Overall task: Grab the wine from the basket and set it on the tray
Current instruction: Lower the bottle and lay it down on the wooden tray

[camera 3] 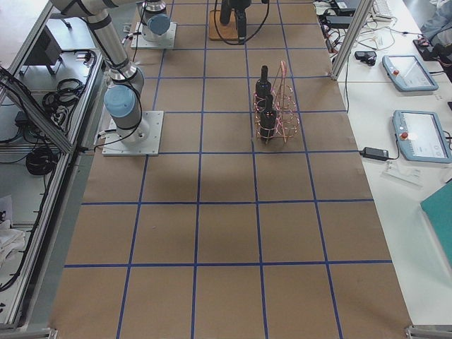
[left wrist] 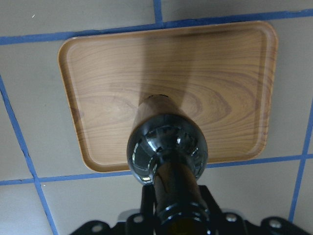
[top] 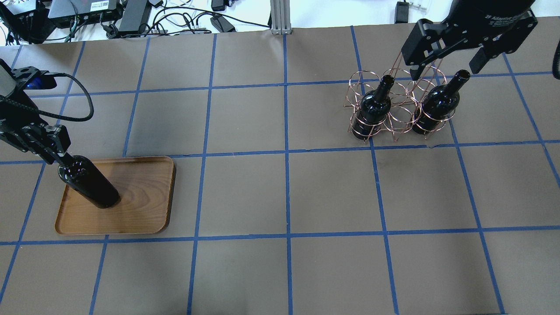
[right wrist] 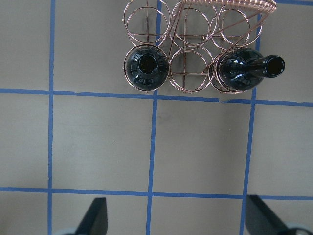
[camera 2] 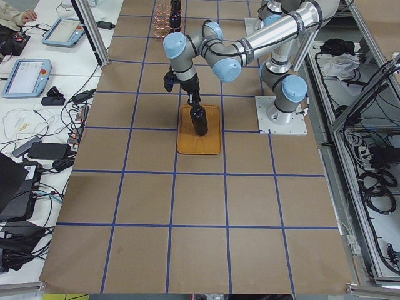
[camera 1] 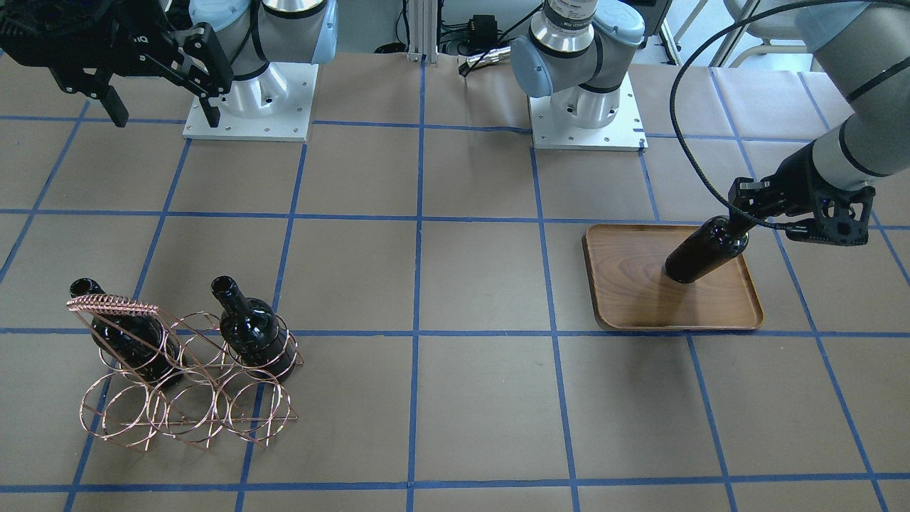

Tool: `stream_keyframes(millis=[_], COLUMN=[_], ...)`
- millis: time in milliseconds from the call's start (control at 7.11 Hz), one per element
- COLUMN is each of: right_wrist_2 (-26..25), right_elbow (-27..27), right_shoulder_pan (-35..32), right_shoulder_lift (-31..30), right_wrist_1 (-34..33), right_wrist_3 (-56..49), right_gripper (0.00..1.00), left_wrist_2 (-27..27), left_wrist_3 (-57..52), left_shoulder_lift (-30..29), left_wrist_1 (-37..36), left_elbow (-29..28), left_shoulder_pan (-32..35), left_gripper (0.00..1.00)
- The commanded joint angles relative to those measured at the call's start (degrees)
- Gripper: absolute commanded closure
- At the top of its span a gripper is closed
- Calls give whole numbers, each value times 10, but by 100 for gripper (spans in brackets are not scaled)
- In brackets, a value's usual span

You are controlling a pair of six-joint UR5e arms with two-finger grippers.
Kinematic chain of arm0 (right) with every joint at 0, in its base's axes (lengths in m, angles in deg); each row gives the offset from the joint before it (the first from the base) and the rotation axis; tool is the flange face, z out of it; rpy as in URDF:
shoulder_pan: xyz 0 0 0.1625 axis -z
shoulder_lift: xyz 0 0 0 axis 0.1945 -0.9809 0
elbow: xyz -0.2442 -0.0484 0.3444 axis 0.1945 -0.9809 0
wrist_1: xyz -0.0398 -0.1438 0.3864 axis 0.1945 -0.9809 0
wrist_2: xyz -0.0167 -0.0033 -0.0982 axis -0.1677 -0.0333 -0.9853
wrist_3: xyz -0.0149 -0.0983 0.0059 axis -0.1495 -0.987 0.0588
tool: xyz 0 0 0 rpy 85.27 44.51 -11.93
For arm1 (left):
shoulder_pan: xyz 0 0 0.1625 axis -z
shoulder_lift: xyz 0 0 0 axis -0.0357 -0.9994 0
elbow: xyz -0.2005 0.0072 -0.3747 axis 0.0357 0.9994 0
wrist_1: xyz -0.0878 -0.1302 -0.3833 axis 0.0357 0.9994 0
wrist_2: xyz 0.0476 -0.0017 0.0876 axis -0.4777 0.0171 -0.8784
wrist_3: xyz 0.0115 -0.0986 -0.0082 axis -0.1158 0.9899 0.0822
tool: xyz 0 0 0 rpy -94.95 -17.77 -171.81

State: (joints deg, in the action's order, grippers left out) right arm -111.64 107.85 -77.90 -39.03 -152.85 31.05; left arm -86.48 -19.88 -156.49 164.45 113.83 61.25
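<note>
Wine (top: 89,183) neck clenched in L claw (top: 59,156), base on tray (top: 144,188); R claw (camera 1: 165,117) wide, empty.

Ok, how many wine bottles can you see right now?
3. One bottle stands on the tray, neck held by the left gripper. Two bottles sit in the basket, an empty ring between them. No others show.

A glossy near-black glass wine bottle (camera 2: 199,121) is seen upright on a flat brown wooden tray (camera 2: 200,144), its neck met from above by the left gripper (camera 2: 193,100). A rose-gold wire basket (camera 2: 161,25) is set well apart, at the far end.
</note>
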Motion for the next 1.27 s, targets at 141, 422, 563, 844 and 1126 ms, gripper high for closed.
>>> stream_keyframes(millis=[141,422,563,844,1126], right_wrist_2=[0,0,0,0,2], right_elbow=[0,0,0,0,-1], right_shoulder_pan=[0,-1,0,0,0], right_shoulder_lift=[0,0,0,0,0], right_wrist_1=[0,2,2,1,-2], right_wrist_3=[0,1,0,5,10], right_gripper=[0,0,0,0,0], left_wrist_2=[1,1,1,1,2], left_wrist_3=[4,4,4,4,4], left_shoulder_lift=[-2,-4,-4,-4,6], left_wrist_1=[0,0,-1,0,2], left_elbow=[-1,-1,-1,-1,-1], left_shoulder_pan=[4,5,5,5,5], left_gripper=[100,100,100,67,44])
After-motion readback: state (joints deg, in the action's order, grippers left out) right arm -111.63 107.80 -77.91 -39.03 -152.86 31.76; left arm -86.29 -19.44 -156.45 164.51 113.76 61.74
